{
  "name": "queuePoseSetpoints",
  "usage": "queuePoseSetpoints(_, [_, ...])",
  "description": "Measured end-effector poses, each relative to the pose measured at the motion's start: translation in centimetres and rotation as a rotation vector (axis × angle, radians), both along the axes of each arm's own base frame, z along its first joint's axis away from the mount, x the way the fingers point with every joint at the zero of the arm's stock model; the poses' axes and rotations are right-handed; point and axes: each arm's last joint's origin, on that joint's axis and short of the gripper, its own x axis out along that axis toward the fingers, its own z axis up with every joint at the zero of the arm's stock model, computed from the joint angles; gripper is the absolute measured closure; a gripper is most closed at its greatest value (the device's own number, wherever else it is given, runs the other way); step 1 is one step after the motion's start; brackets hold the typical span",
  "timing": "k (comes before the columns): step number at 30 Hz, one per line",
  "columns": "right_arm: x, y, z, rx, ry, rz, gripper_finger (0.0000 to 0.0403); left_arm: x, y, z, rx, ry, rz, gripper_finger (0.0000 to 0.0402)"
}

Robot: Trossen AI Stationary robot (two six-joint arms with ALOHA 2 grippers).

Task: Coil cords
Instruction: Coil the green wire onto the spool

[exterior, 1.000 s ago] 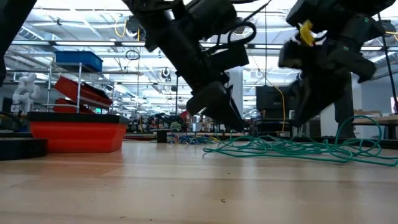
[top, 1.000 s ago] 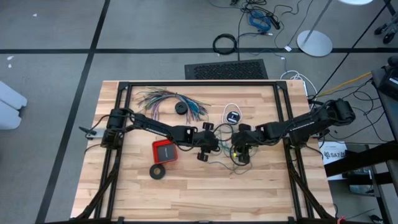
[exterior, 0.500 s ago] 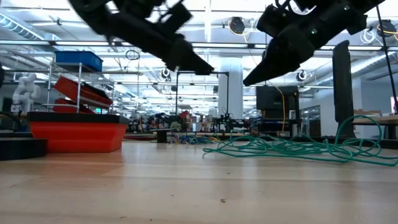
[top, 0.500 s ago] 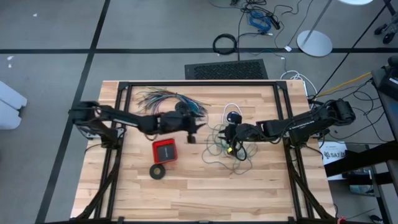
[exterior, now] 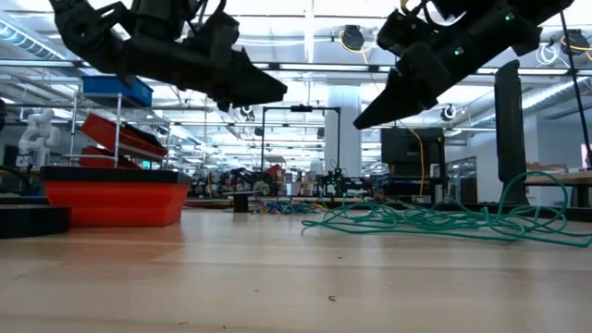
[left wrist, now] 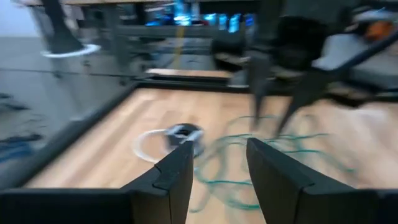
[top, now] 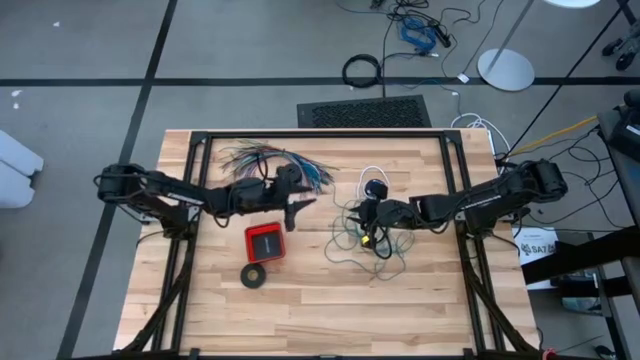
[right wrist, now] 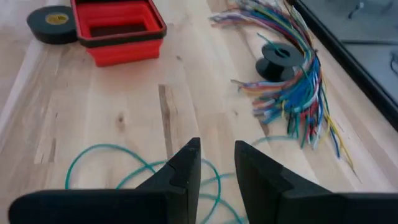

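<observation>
Two end effectors hung above the bench, each with a narrow gap between its fingers and nothing grasped. The right end effector [top: 366,217] sat right of centre in the high view, directly over the teal-green wire [top: 362,238]; its wrist view showed its fingers [right wrist: 184,169] apart with loops of the wire [right wrist: 118,163] lying on the wood beneath. The left end effector [top: 296,203] was left of centre, above the red tray [top: 265,243] and just below the fanned bundle of coloured wires [top: 275,160], well apart from the tangle.

The wire lay as a loose flat sprawl on the bench [top: 430,290], seen low as springy humps [exterior: 435,220]. It looked light, limp and thin, likely to slip from a pinch and drag its neighbours along, so a free outer loop or an end would be the safer hold. The white cord [top: 371,175] with its black round piece [top: 375,187] lay just above the tangle in the high view; that piece looked the firmest spot to take.
</observation>
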Motion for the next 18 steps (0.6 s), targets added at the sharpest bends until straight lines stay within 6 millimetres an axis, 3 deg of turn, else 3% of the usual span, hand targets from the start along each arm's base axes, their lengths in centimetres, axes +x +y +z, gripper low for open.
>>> queuePoseSetpoints(8, [1.6,0.1,-1.0,-0.139,-0.034,0.081,0.0316,-0.4,-1.7,-0.8,-0.035,0.009,-0.010,0.0245])
queuePoseSetpoints(18, [2.9,0.2,-2.1,-0.094,-0.100,0.086,0.0316,-0.2,-1.6,-2.1,0.020,0.083,0.026,0.0245])
